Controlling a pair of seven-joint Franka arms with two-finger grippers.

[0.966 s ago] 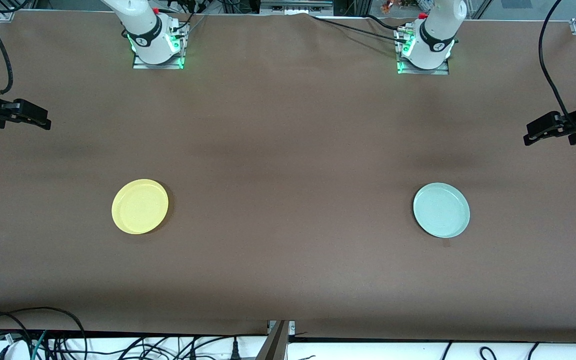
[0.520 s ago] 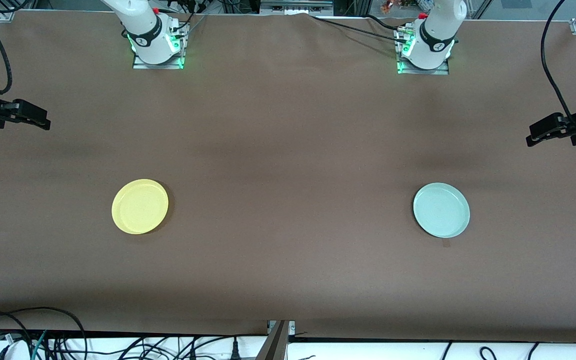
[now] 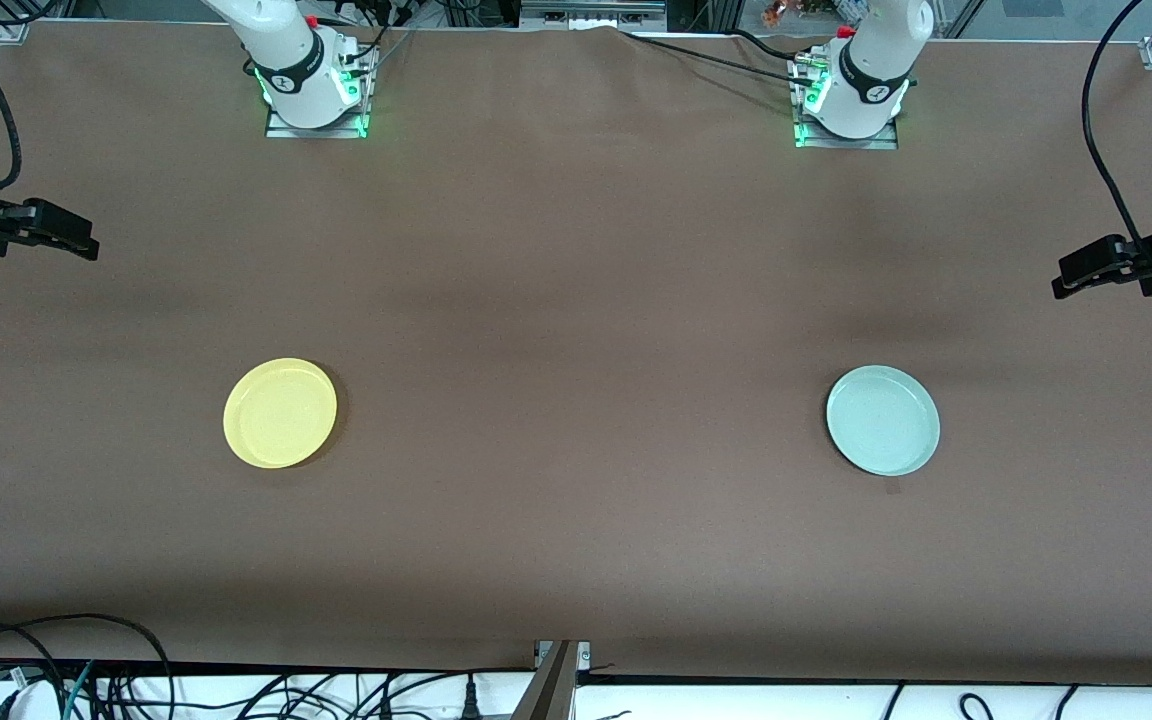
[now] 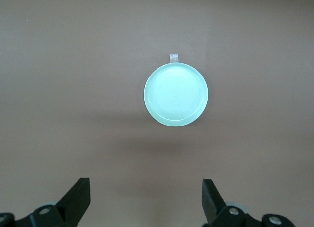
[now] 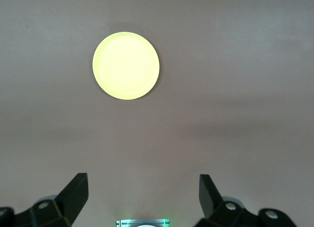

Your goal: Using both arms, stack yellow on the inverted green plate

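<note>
Two plates lie on the brown surface [image 3: 576, 300], one yellow and one green, and two arms hang over it, one at each end. Going from the right arm's end across to the left arm's: the right tool [image 3: 71, 238] hovers high over the surface's edge at that end, its fingers [image 5: 73, 193] spread wide and holding nothing. The yellow plate [image 3: 280, 412] sits toward that same end, round, shallow and plain, resting right way up with its raised rim showing. Well apart from it, toward the left arm's end, lies the green plate [image 3: 883, 420], pale mint, smooth, about the same size, also right way up, with faint rings visible in its bowl. One small scrap of tape [image 4: 173, 57] lies just beside its rim. The left tool [image 3: 1086, 272] hovers over the edge at its own end, wide and empty.
</note>
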